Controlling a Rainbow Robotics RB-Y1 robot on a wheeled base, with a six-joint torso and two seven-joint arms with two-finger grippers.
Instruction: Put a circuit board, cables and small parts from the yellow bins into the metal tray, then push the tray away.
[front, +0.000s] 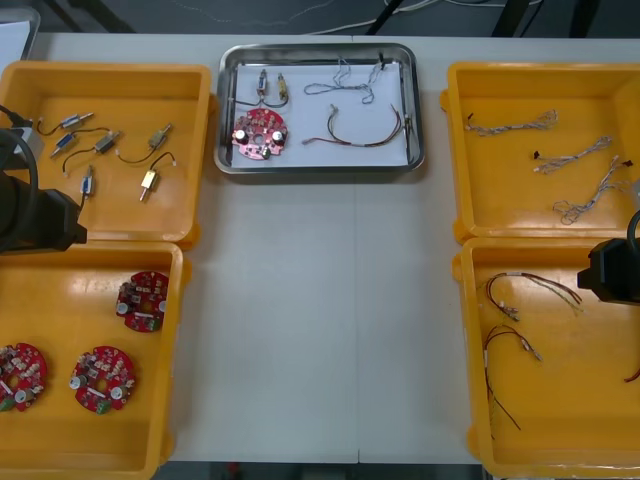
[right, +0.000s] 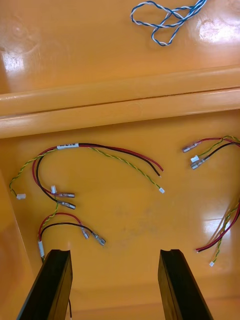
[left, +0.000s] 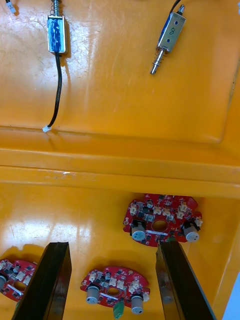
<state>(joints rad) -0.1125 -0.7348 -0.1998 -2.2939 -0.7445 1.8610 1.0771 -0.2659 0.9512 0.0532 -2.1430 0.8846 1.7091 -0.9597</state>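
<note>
The metal tray (front: 318, 171) lies at the table's far middle, white inside. In it are a round red circuit board (front: 259, 135), small metal parts (front: 271, 88), a twisted blue and white cable (front: 346, 79) and a red and yellow cable (front: 364, 131). My left gripper (left: 112, 246) hangs open over the near left yellow bin (left: 60, 215), with circuit boards (left: 161, 220) beyond its fingers. Open too, my right gripper (right: 114, 252) hovers above the near right bin (right: 130, 210), where red and yellow cables (right: 95, 150) lie ahead of its fingers. Both arms, left (front: 30, 212) and right (front: 612, 272), stay at the table's sides.
The far left bin (front: 110, 75) holds several small metal parts (front: 100, 145). Three circuit boards (front: 142, 301) lie in the near left bin (front: 90, 262). Twisted cables (front: 572, 155) fill the far right bin (front: 545, 75). Bare table (front: 320, 320) stretches from the tray to the front edge.
</note>
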